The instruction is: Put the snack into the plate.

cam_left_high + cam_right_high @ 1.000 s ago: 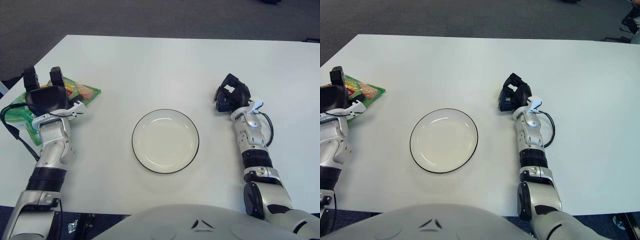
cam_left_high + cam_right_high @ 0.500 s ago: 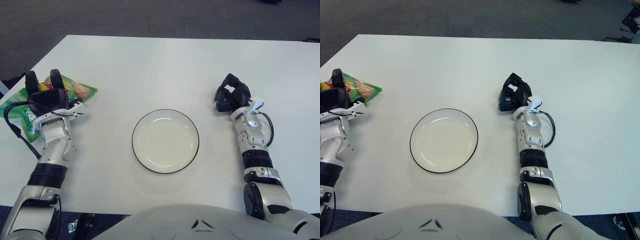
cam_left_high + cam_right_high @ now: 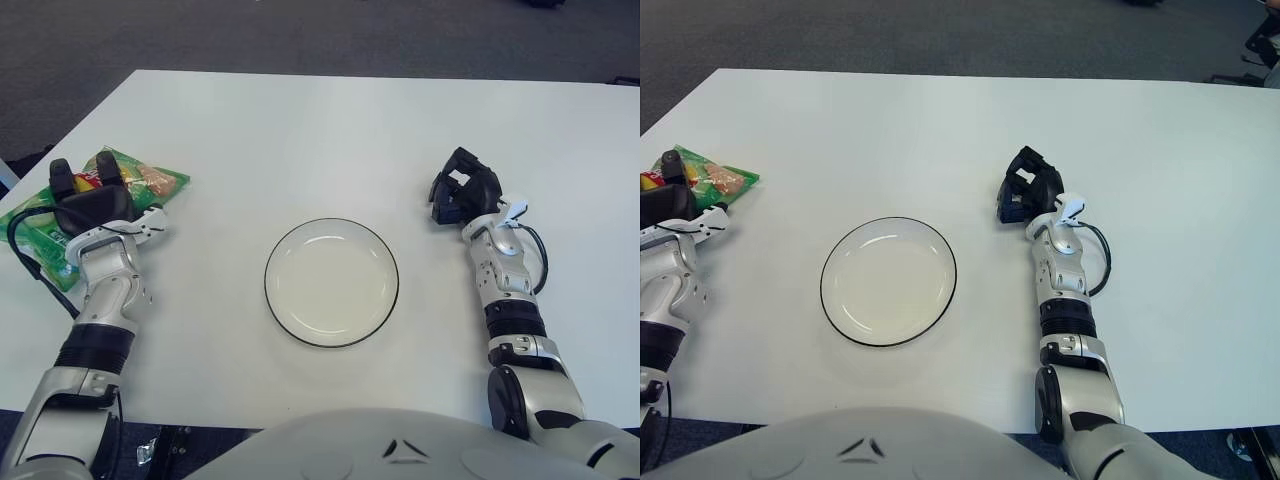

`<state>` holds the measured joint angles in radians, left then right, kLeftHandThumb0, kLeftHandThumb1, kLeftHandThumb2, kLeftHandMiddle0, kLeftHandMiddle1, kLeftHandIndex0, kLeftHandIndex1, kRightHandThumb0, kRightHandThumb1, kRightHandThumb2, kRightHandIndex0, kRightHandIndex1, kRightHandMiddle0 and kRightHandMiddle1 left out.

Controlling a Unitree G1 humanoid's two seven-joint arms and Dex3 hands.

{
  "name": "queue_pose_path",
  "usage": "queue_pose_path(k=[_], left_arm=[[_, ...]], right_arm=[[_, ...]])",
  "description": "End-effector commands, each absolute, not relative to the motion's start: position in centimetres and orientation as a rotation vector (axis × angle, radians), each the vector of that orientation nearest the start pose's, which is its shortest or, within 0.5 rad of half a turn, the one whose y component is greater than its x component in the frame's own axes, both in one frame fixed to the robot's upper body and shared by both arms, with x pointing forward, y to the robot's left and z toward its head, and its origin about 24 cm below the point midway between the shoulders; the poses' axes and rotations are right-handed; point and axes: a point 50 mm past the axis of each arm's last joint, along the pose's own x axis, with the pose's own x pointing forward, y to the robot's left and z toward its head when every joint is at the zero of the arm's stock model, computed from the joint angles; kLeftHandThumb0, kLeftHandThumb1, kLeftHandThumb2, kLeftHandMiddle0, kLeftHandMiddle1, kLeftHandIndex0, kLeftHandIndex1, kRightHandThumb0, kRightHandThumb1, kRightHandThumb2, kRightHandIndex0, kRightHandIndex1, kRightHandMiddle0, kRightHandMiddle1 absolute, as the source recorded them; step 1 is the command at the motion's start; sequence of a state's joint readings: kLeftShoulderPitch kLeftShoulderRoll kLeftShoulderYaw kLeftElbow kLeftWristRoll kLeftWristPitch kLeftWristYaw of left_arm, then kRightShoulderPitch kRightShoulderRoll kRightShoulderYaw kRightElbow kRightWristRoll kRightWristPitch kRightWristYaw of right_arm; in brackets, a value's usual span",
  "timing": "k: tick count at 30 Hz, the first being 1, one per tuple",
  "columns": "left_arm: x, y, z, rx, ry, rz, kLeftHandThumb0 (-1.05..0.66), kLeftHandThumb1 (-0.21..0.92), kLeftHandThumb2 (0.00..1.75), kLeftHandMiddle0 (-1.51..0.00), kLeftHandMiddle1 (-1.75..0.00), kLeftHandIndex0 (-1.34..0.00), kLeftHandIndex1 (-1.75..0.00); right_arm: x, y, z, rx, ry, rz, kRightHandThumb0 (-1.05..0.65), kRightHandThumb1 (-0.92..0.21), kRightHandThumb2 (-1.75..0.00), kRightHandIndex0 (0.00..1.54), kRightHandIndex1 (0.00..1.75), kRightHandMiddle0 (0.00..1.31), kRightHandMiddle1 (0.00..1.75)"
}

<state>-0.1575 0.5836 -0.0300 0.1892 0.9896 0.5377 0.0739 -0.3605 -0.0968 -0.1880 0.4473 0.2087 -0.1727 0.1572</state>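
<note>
Over at the worktop's (image 3: 300, 130) left edge, the left hand (image 3: 88, 203) sits atop the green snack bag (image 3: 140, 178), fingers spread wide. Plate (image 3: 331, 283) bare; right hand (image 3: 463, 190) curled, beside it.

A white table (image 3: 300, 130) fills most of the scene. Dark grey carpeted floor (image 3: 300, 30) is seen beyond its far edge and past its cut-off far left corner.
</note>
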Motion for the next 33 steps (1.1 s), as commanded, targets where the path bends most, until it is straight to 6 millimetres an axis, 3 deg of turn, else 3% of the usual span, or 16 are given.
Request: queue_pose_path(k=[1,3,6,13,18,22,25,29,30,31,33], left_arm=[[26.4,30.7,7.7,1.477,0.409,0.478,-1.05,0.92,0.93,-0.04,-0.42,0.0,-0.46],[26.4,30.6,7.6,1.47,0.407,0.467,-1.05,0.92,0.93,-0.01,-0.64,0.0,-0.61],[26.4,30.5,7.3,1.467,0.411,0.456,-1.05,0.92,0.94,0.0,-0.83,0.0,-0.75],[26.2,30.3,6.9,1.464,0.427,0.453,-1.05,0.92,1.0,0.0,-1.22,0.0,-0.88],[26.2,30.4,6.5,1.461,0.447,0.45,-1.05,0.92,1.05,0.0,-1.63,0.0,-0.93],[26.1,30.6,6.1,1.455,0.447,0.448,-1.05,0.92,1.07,-0.04,-1.71,0.0,-1.05],[26.1,30.8,5.9,1.44,0.432,0.457,-1.05,0.92,1.08,-0.08,-1.74,0.0,-1.26],[26.2,31.6,5.3,1.432,0.403,0.469,-1.05,0.92,1.07,-0.26,-1.74,-0.1,-1.6],[26.2,31.7,5.2,1.433,0.391,0.472,-1.05,0.92,1.04,-0.43,-1.74,-0.17,-1.65],[26.3,31.7,5.2,1.436,0.364,0.478,-1.05,0.92,1.03,-0.49,-1.75,-0.2,-1.67],[26.3,31.7,5.2,1.438,0.319,0.489,-1.05,0.92,0.97,-0.81,-1.75,-0.45,-1.71]], right_arm=[[29.5,-18.6,1.7,0.18,0.038,-0.014,-0.01,0.07,-1.75,0.89,1.73,0.69,1.75],[29.5,-18.6,1.8,0.183,0.04,-0.017,-0.01,0.07,-1.75,0.89,1.73,0.69,1.75],[29.5,-18.6,1.8,0.186,0.041,-0.017,-0.01,0.07,-1.75,0.89,1.72,0.69,1.75],[29.4,-18.7,1.8,0.181,0.04,-0.018,-0.01,0.07,-1.75,0.9,1.71,0.69,1.75],[29.4,-18.7,1.8,0.175,0.041,-0.023,-0.01,0.08,-1.75,0.91,1.7,0.69,1.75],[29.4,-18.7,1.8,0.177,0.042,-0.027,-0.01,0.08,-1.75,0.92,1.69,0.7,1.75],[29.3,-18.7,1.8,0.179,0.043,-0.027,-0.01,0.08,-1.75,0.92,1.68,0.7,1.75],[29.3,-18.7,1.8,0.179,0.044,-0.027,-0.01,0.09,-1.75,0.93,1.67,0.7,1.75],[29.3,-18.7,1.8,0.179,0.044,-0.027,-0.01,0.09,-1.75,0.93,1.67,0.7,1.75],[29.3,-18.7,1.8,0.179,0.044,-0.027,-0.01,0.09,-1.75,0.93,1.67,0.7,1.75],[29.3,-18.7,1.8,0.179,0.045,-0.026,-0.01,0.09,-1.75,0.93,1.66,0.7,1.75]])
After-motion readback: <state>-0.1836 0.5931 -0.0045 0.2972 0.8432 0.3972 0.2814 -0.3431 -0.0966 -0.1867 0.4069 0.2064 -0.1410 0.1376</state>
